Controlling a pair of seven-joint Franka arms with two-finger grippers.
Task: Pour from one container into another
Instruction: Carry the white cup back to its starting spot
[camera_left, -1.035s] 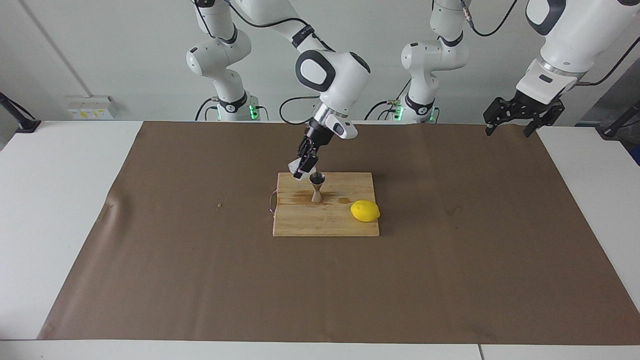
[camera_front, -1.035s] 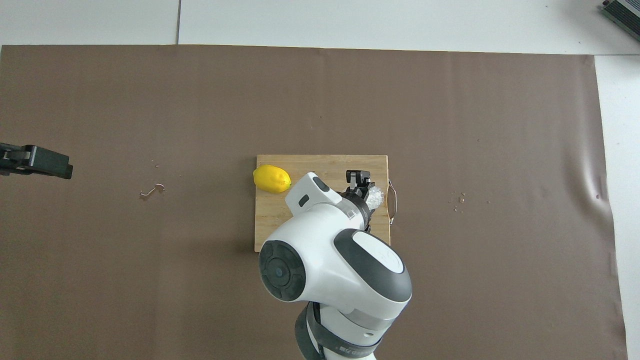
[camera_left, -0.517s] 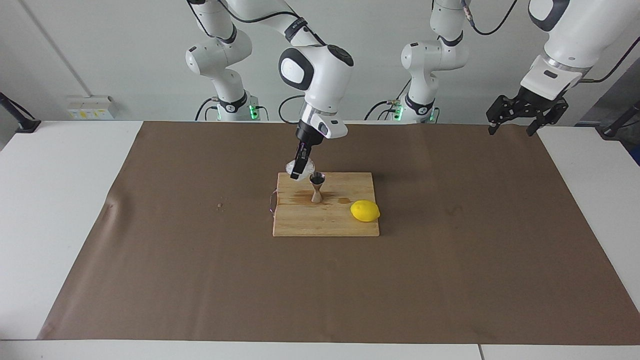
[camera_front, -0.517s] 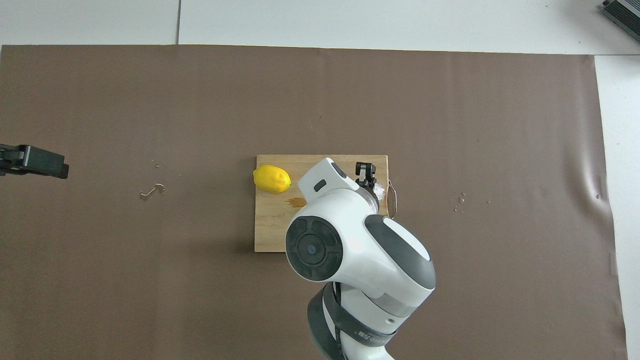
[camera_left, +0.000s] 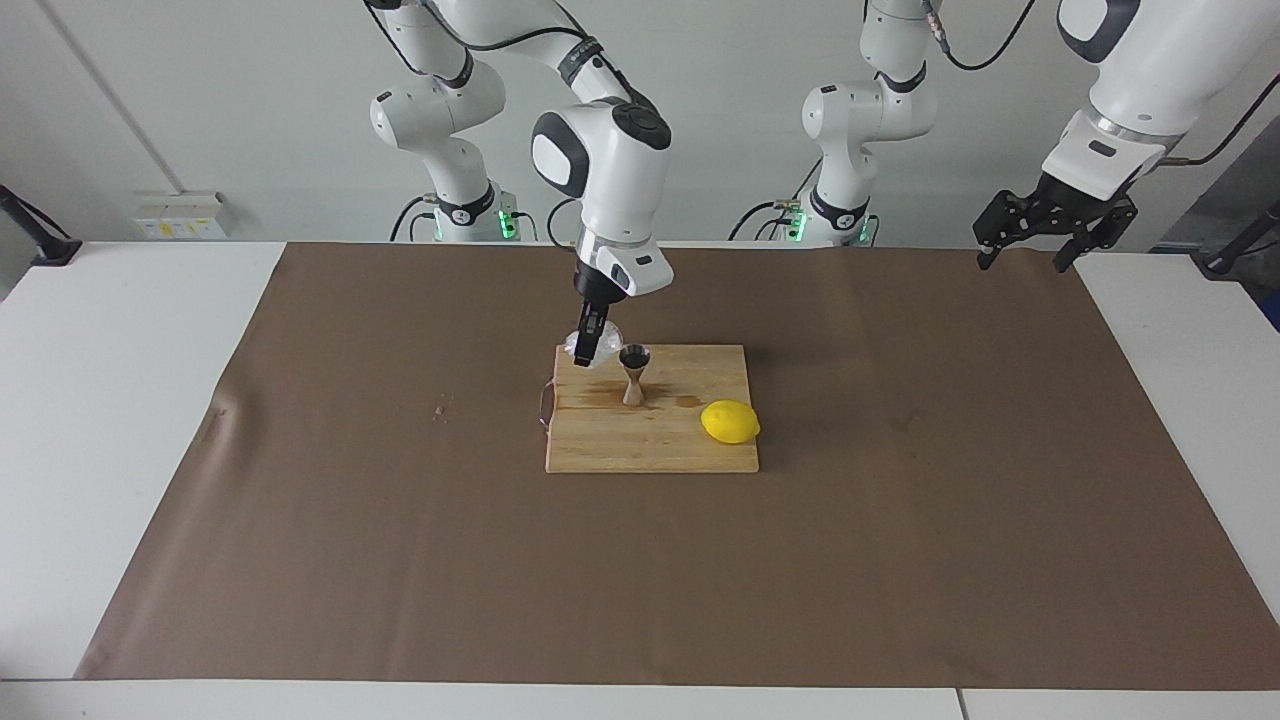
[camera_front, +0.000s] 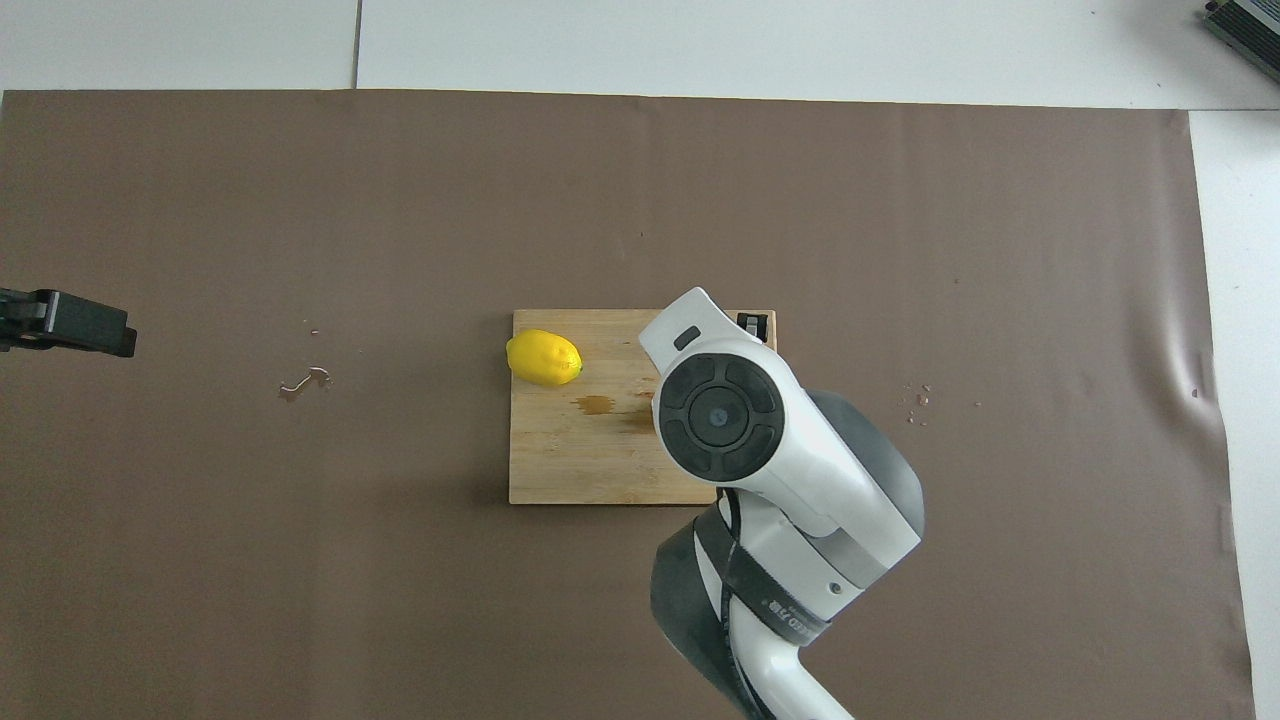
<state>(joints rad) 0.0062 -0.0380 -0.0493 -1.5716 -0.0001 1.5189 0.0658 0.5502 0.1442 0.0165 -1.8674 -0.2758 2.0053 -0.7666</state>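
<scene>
My right gripper (camera_left: 590, 345) is shut on the small clear bumpy glass cup (camera_left: 582, 343). It holds the cup just over the corner of the wooden cutting board (camera_left: 650, 440) nearest the robots, toward the right arm's end. The metal jigger (camera_left: 634, 374) stands upright on the board close beside the cup, apart from it. In the overhead view my right arm hides the cup and the jigger; only a fingertip (camera_front: 752, 322) shows. My left gripper (camera_left: 1030, 245) waits, open and empty, high over the left arm's end of the table; it also shows in the overhead view (camera_front: 65, 323).
A yellow lemon (camera_left: 730, 421) lies on the board's corner toward the left arm's end, also in the overhead view (camera_front: 543, 357). Wet stains (camera_front: 597, 404) mark the board near the jigger. Small drops (camera_front: 305, 381) lie on the brown paper (camera_left: 400, 560).
My right wrist has swung to point straight down, and the cup has drawn back from over the jigger's mouth toward the right arm's end and a little lower. The left arm has barely moved.
</scene>
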